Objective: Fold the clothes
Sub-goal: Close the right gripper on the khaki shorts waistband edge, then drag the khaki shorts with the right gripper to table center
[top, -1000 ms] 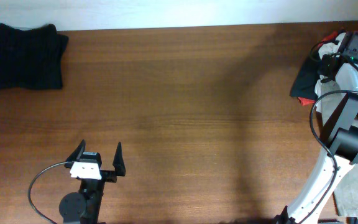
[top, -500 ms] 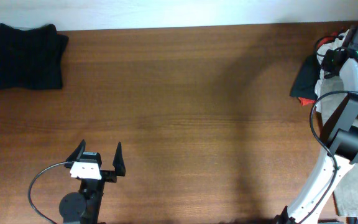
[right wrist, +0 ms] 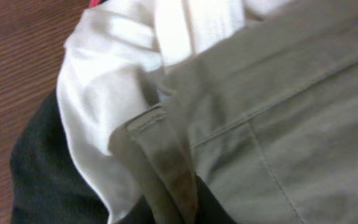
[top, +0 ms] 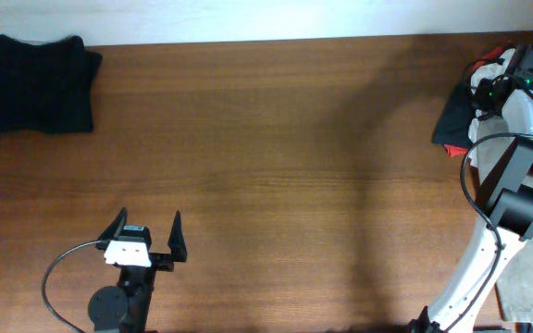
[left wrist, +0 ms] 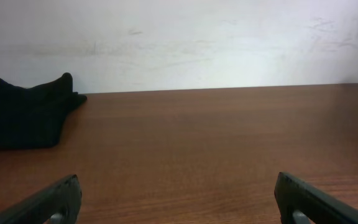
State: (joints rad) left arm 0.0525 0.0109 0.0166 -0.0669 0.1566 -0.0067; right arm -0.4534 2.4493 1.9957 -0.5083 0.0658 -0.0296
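Beside crumpled white cloth (right wrist: 104, 93) lie stitched, seemingly cotton khaki shorts (right wrist: 278, 112).

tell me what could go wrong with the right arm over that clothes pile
1. The khaki shorts lie pressed against a white garment and a black garment, so a pinch may catch several layers at once.
2. The pile sits far right by the back edge of the table; a careless pull could drag clothes off.
3. Fabric fills the right wrist view, so where a grip lands is hard to judge.
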